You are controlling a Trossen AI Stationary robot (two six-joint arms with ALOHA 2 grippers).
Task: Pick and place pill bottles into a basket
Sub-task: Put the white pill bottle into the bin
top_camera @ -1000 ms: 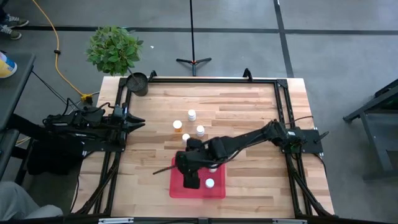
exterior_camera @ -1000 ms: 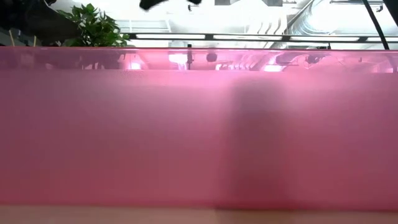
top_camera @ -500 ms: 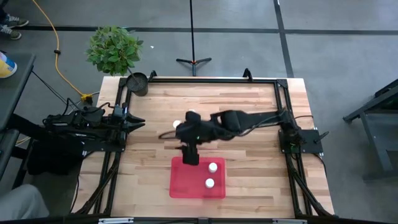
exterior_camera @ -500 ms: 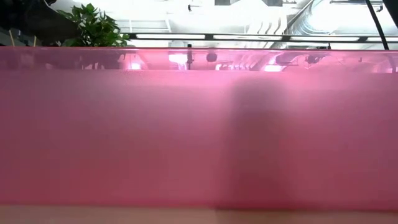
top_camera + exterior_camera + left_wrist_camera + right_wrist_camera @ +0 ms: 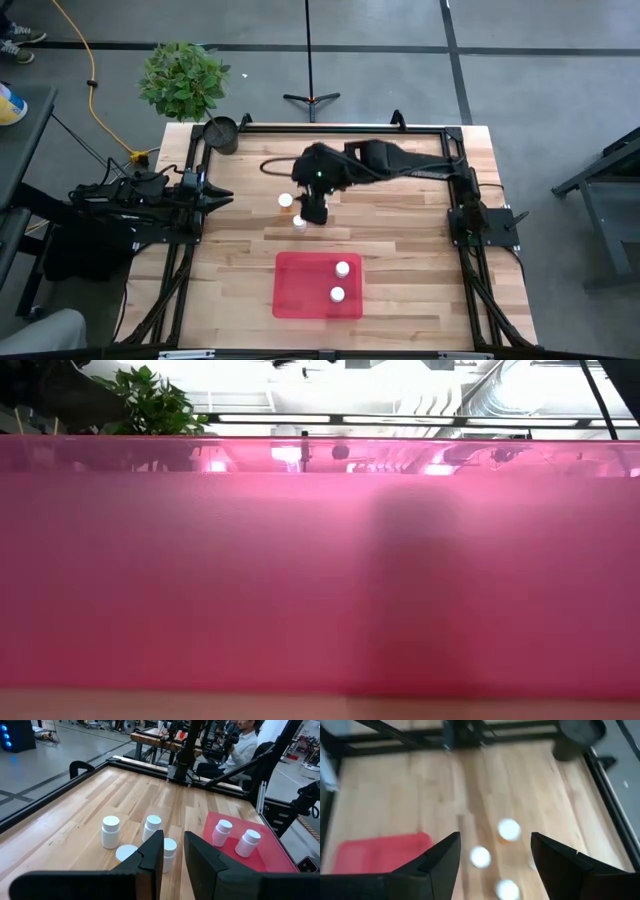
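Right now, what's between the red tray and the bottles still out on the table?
Only bare wood, per the high view, between the red tray and the loose bottles.

From overhead we look straight down on the whole table [image 5: 400, 240]; the low view sits pressed against the red basket [image 5: 320, 580]. Both wrist views face the bottles [image 5: 110, 831] from opposite sides.

**Non-task items in view**

Wood-plank table [image 5: 400, 250] with black frame rail [image 5: 320, 128] round its edges. Dark round pot [image 5: 222, 133] at far-left corner, leafy green plant [image 5: 183, 78] just beyond it on the floor side. Tripod stand [image 5: 311, 98] behind table. Yellow cable [image 5: 92, 85] across grey floor. Left wrist view: seated person [image 5: 239, 742] at a bench beyond the table
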